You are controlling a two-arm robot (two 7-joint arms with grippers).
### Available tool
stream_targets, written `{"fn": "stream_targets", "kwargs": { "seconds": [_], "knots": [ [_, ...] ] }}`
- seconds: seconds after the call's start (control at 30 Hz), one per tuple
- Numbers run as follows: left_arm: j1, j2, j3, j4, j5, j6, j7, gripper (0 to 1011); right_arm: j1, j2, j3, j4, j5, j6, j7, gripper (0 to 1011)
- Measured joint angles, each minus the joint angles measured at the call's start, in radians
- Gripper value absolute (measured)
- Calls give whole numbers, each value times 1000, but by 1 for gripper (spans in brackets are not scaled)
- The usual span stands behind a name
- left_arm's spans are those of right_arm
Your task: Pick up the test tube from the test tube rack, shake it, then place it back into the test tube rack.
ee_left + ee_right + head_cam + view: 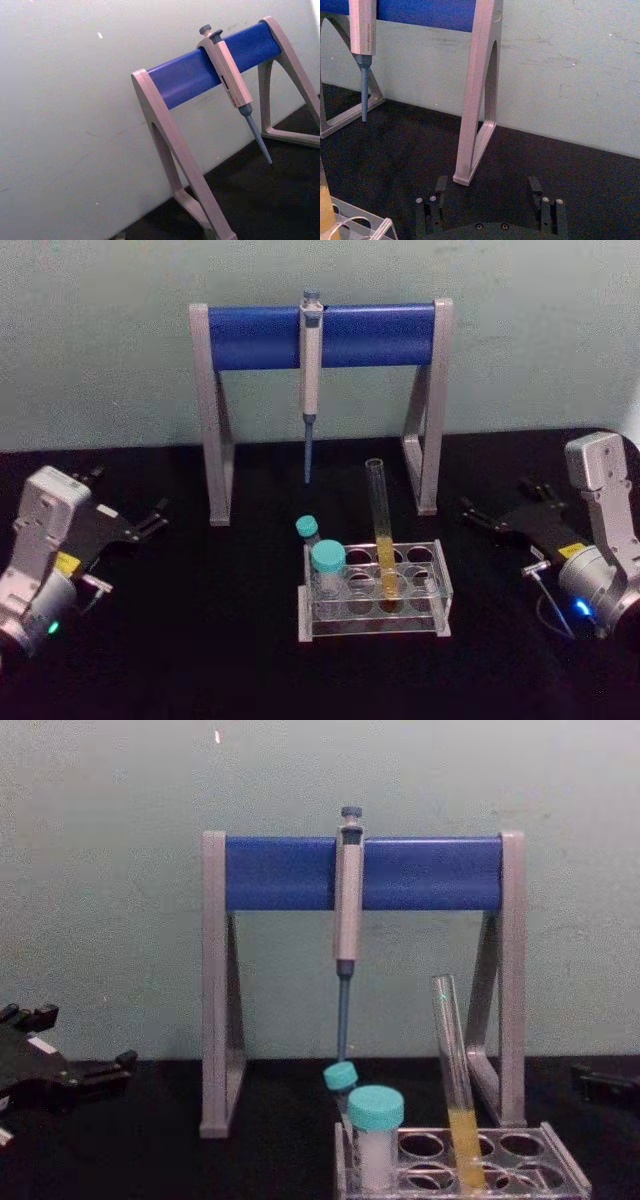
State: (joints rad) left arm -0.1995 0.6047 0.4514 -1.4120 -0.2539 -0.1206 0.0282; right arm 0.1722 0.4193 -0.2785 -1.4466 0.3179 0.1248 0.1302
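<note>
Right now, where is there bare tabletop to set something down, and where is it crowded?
Bare black table lies between the left pincer and the test tube rack, and between the rack and the right pincer. Crowded: the rack, holding the test tube and capped vials, before the pipette stand.

The left arm's black two-fingered gripper point(150, 517) rests low at the robot's far left, behind its white wrist housing, fingers pointing inward — well apart from the right arm's black gripper point(478, 514), which mirrors it at the far right with fingers point(440, 185) spread wide.
</note>
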Motion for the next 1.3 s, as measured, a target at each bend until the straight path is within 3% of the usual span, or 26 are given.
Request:
{"fn": "stream_targets", "kwargs": {
  "seconds": [1.3],
  "knots": [
    [0,0,0,0,0,0,0,1001,0,0,0,0,0,0,0,1000]
  ]
}}
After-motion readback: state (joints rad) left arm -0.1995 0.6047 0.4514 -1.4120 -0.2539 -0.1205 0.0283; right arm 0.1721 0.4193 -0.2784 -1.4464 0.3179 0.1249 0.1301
